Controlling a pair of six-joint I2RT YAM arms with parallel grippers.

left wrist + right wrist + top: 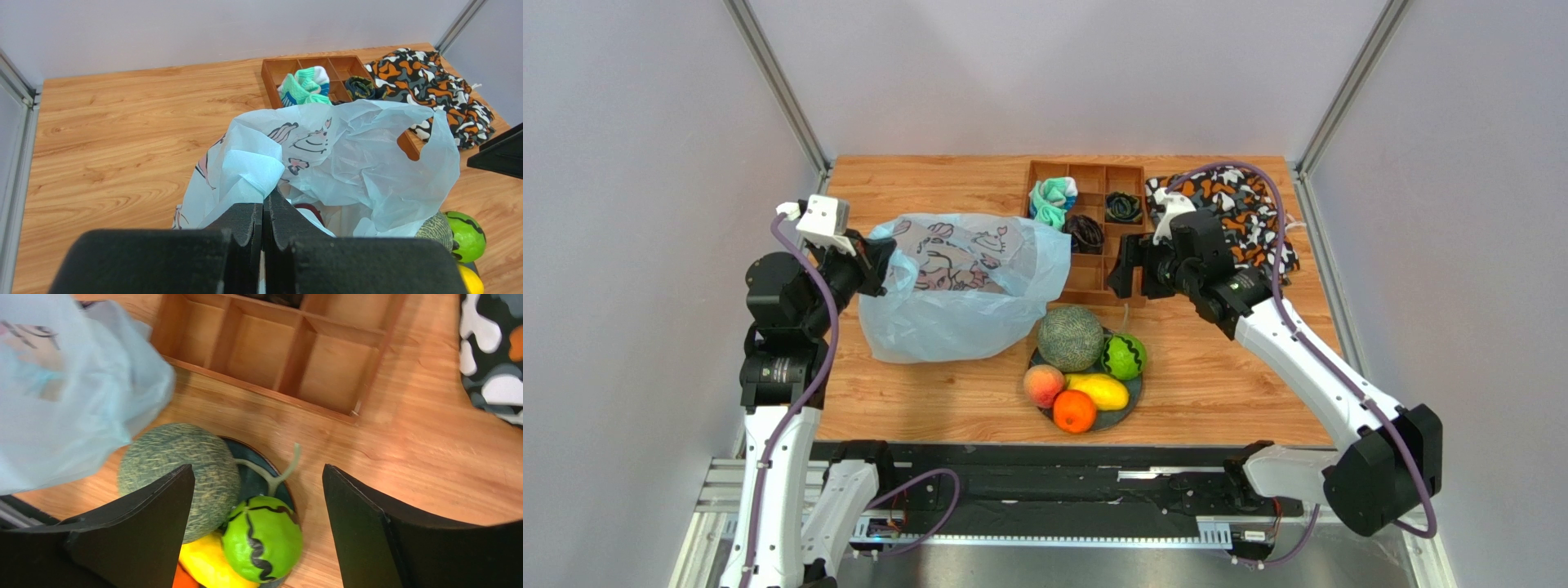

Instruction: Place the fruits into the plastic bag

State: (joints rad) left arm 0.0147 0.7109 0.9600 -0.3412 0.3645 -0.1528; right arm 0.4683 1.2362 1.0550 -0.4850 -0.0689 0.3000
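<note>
The left gripper [263,242] is closed tight on a fold of the plastic bag's [344,153] rim, low in the left wrist view, and holds the mouth up and facing the fruit. The right gripper [258,471] stands wide open and holds nothing. It hangs behind the plate [1133,392], and its view shows the green fruit [262,538] below the gap and the melon [178,471] under its left finger.

The step in hand looks like the first pick from the plate. I would go for the green fruit. It sits at the plate's right edge, clear of the bag, and is small enough for the jaws. They should come down centred on it, missing the melon and its stem. The left hold should stay put so the mouth does not sag.

The bag lies at centre left of the top view, just touching the melon.

- Fruit on the plate, five:
  - one melon
  - one green fruit
  - one peach [1043,385]
  - one mango [1102,391]
  - one orange [1074,413]
- Something dark red shows inside the bag's mouth; I cannot tell what it is.
- One bag, one plate.
- One wooden tray [1100,284], upper centre, with three rolled bundles.
- One patterned cloth [1247,208], upper right.
</note>
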